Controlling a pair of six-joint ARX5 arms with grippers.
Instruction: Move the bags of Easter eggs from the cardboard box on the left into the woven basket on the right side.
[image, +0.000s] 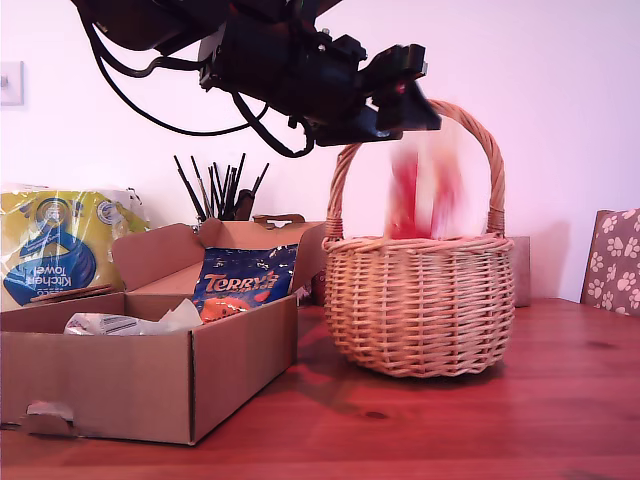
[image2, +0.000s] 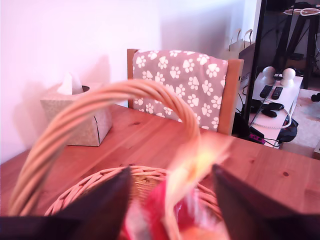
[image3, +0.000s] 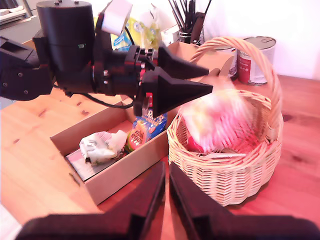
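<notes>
The red, orange-yellow and white glossy pouch (image: 425, 195) blurs below my first pincer (image: 415, 100), jaws spread, released, dropping into the round tan wicker basket (image: 420, 305). The dark blue Terry's pouch (image: 240, 285) waits in the brown corrugated carton (image: 130, 385) at the basket's nine o'clock. My second pincer (image3: 166, 192) is clenched, empty.
</notes>
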